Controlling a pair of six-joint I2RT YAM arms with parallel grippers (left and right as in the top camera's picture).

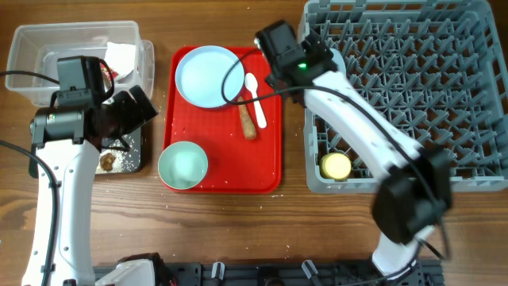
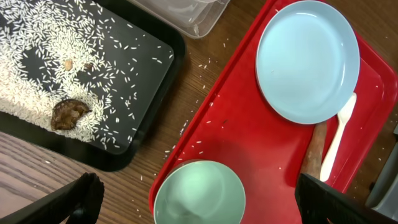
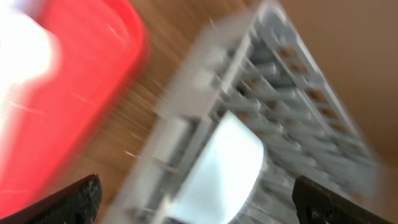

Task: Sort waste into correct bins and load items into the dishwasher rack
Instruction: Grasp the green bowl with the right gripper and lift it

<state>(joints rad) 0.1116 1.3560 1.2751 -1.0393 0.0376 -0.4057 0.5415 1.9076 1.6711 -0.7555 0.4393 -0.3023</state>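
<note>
The mint green bowl (image 1: 182,164) and pale blue plate (image 1: 208,75) sit on a red serving tray, with the white spoon (image 1: 255,99) and brown stick (image 1: 247,121) beside the plate. My left gripper (image 1: 133,111) is open and empty; it hangs high over the edge of the black tray. Rice (image 2: 37,68) and a brown lump (image 2: 67,114) lie in the black tray (image 2: 155,74). My right gripper (image 1: 275,41) is open over the grey rack's (image 1: 476,95) left corner. Its blurred wrist view shows a pale blue-white bowl (image 3: 230,165) in the rack. A yellow cup (image 1: 335,165) sits in the rack.
The clear tub (image 1: 32,48) at the back left holds a white napkin (image 1: 121,54) and a red wrapper (image 1: 111,73). The red serving tray (image 1: 266,171) lies between the black tray and the rack. Stray rice lies on the wood and red tray.
</note>
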